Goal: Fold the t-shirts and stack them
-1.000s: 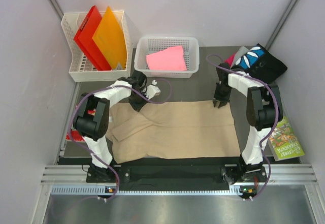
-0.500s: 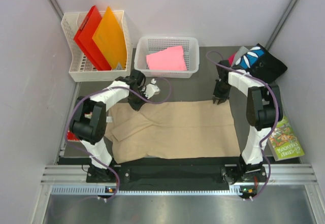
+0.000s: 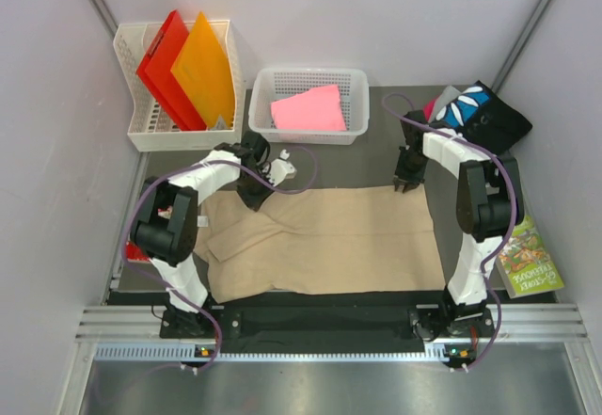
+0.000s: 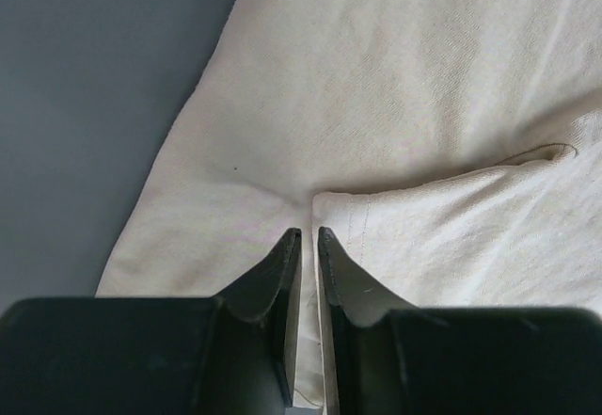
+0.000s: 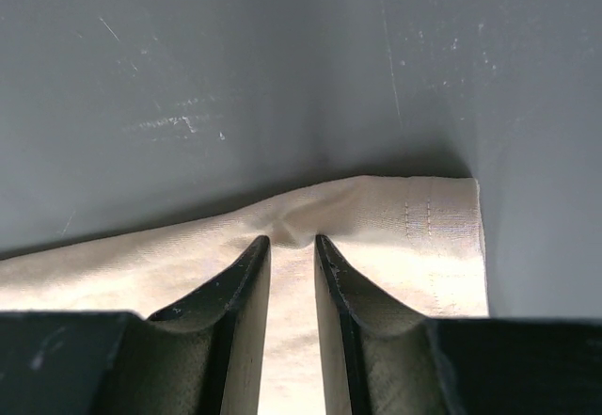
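Note:
A tan t-shirt (image 3: 329,236) lies spread flat on the dark table, its left sleeve folded over the body. My left gripper (image 3: 254,199) is down on the shirt's far left edge beside that sleeve. In the left wrist view its jaws (image 4: 308,236) stand almost together with a strip of tan cloth (image 4: 395,104) between them. My right gripper (image 3: 403,189) is at the shirt's far right corner. Its fingertips (image 5: 292,241) stand apart over a pucker of the hemmed tan edge (image 5: 414,217). A pink t-shirt (image 3: 308,109) lies folded in the white basket (image 3: 310,137). Black printed t-shirt (image 3: 475,114) heaped at back right.
A white mesh rack (image 3: 132,137) at the back left holds a red folder (image 3: 165,62) and an orange folder (image 3: 202,62). A green book (image 3: 527,255) lies at the right edge. A small white object (image 3: 282,163) sits near my left gripper.
My left arm's elbow has shifted slightly outward to the left. Both grippers stay at the shirt's far edge, and the shirt lies as before.

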